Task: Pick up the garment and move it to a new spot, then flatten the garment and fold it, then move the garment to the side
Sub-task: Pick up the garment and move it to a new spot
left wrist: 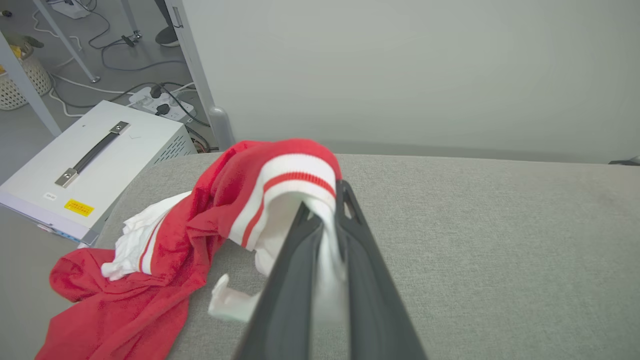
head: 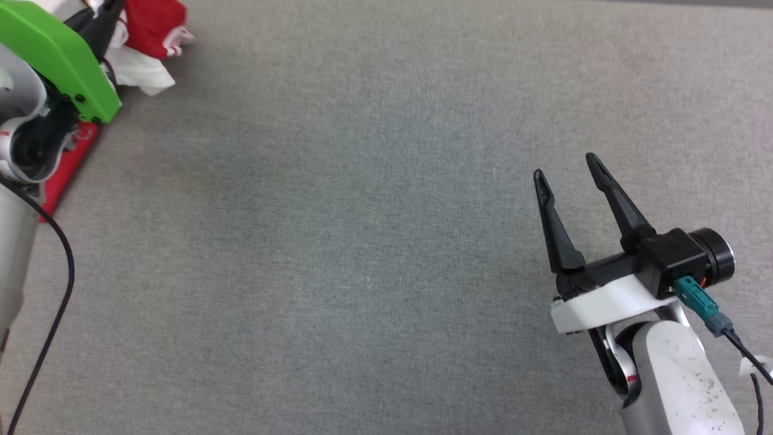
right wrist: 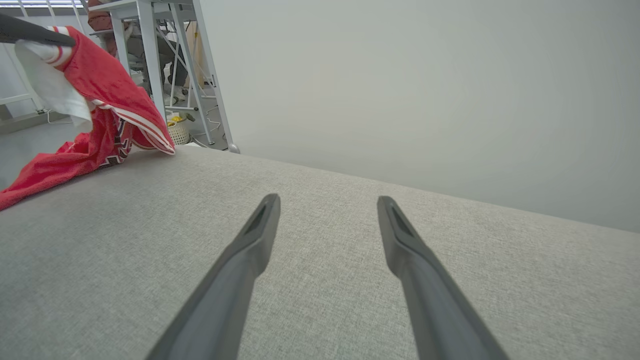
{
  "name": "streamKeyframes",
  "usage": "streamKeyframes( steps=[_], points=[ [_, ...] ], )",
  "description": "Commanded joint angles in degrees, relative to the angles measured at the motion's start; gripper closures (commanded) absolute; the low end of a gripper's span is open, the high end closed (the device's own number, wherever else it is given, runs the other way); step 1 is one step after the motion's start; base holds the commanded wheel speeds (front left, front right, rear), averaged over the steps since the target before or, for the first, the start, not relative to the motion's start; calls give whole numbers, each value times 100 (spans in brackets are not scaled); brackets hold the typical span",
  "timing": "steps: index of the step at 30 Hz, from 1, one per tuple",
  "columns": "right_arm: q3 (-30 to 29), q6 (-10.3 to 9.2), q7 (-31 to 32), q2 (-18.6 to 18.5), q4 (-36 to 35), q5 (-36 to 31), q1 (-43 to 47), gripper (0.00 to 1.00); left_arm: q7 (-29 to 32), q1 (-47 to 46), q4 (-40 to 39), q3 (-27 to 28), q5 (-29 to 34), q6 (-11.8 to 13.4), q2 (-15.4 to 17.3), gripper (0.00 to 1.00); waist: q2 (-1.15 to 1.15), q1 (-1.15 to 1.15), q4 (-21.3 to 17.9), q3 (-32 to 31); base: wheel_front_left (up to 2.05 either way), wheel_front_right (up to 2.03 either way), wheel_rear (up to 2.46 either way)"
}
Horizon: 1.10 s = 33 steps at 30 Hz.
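The left gripper has its fingers pinched tight on the white, red-striped edge of the garment, which lies bunched at the upper left of the head view on the grey cloth surface, while the right gripper, at lower right, hangs spread and empty.

Left gripper: is pinching white sleeve fabric, its jaws nearly together.
Garment: is bunching over the gripper's tip with the red-and-white striped trim on top; its red body is trailing down to the gripper's left and spilling over the surface's edge.
Grey surface: is stretching beneath and to the right of the gripper.
White case: is sitting beyond the garment at far left, possibly on the floor.
Power strip: is lying past the case, with cables running off.
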Motion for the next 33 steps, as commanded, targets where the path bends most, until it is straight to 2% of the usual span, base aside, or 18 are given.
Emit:
streamKeyframes(
  steps=[1, 5, 10, 16, 22, 27, 32, 33],
  points=[
    [-50, 1, -28, -16, 38, 74, 92, 0, -40, 136, -196, -47, -39, -16, -32, 100, 68, 0, 184, -547, 0, 0, 0],
    [-132, 1, -28, -16, 78, 178, 178, 0, -61, 191, -748, -210, 47, -11, -102, 100, 68, 0, 192, -876, 0, 0, 0],
    [-233, 1, -28, -16, 103, 289, 285, 0, -32, 238, -1337, -425, 94, 107, -434, 100, 68, 0, 112, -1198, 0, 0, 0],
    [-420, 1, -28, -16, 101, 365, 351, 0, -29, 328, -1809, -819, 140, 243, -1058, 100, 68, 0, -125, -1433, 0, 0, 0],
    [-799, 1, -28, -16, 57, 390, 326, 0, -110, 466, -1702, -1362, 198, 252, -1844, 100, 68, 0, -535, -1491, 0, 0, 0],
    [-1270, 1, -28, -16, 34, 374, 284, 0, -104, 888, -1491, -2050, 255, 208, -2497, 100, 68, 0, -840, -1402, 0, 0, 0],
    [-1513, 1, -28, -16, 46, 381, 248, 0, -109, 1525, -1182, -2895, 399, 146, -2943, 100, 68, 0, -1022, -1315, 0, 0, 0],
    [-1534, 1, -28, -16, 41, 383, 228, 0, -60, 1910, -946, -3429, 463, 112, -3084, 100, 68, 0, -1055, -1272, 0, 0, 0]
  ],
)
